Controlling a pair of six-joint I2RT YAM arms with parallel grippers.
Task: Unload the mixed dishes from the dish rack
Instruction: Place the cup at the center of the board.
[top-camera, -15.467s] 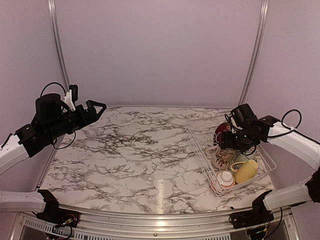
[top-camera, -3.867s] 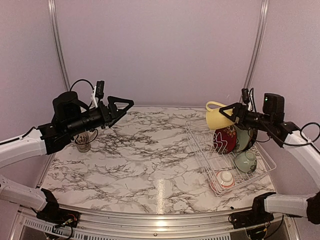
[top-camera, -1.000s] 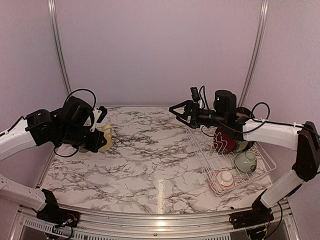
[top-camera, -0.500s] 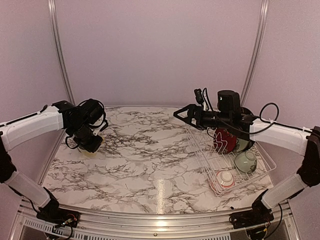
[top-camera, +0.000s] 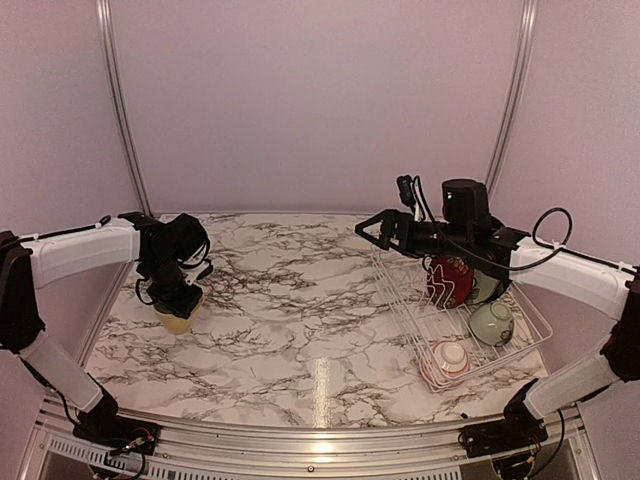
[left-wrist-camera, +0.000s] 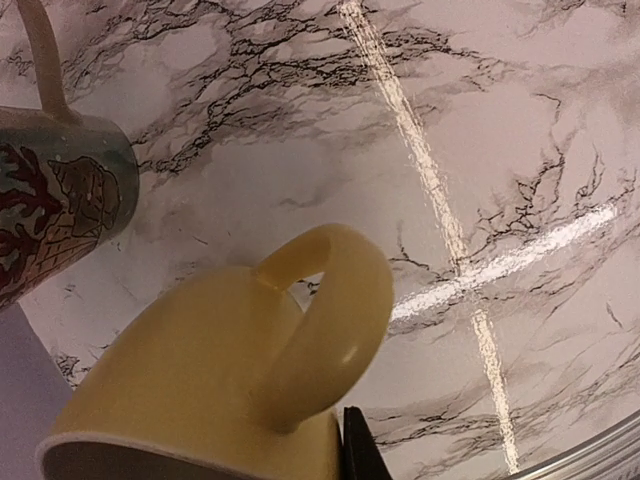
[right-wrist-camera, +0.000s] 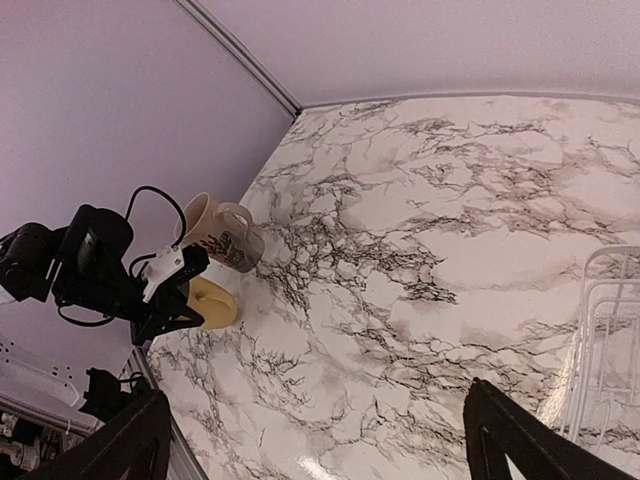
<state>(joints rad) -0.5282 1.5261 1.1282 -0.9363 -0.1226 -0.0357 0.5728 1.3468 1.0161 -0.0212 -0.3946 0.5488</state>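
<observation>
My left gripper (top-camera: 179, 303) points down at the table's left side, shut on the rim of the yellow mug (left-wrist-camera: 190, 385). One black finger (left-wrist-camera: 356, 452) shows against the rim. The mug (top-camera: 178, 320) is tilted, handle up, at the tabletop; contact with the table is unclear. Just beside it stands the cream printed mug (left-wrist-camera: 62, 205), also seen in the right wrist view (right-wrist-camera: 222, 236). My right gripper (top-camera: 383, 228) hangs open and empty above the far-left corner of the dish rack (top-camera: 402, 300). The rack holds a red patterned plate (top-camera: 450, 280), a pale green bowl (top-camera: 492, 323) and a red-rimmed white bowl (top-camera: 449, 357).
A pale green plate (top-camera: 490, 287) leans behind the red plate. The marble table (top-camera: 300, 320) spreads between the mugs and the rack. Purple walls and metal posts close in the back and sides.
My left arm has swung down and left, bringing the yellow mug from mid-air to the tabletop beside the cream mug. My right gripper has drawn back slightly towards the rack, still open.
</observation>
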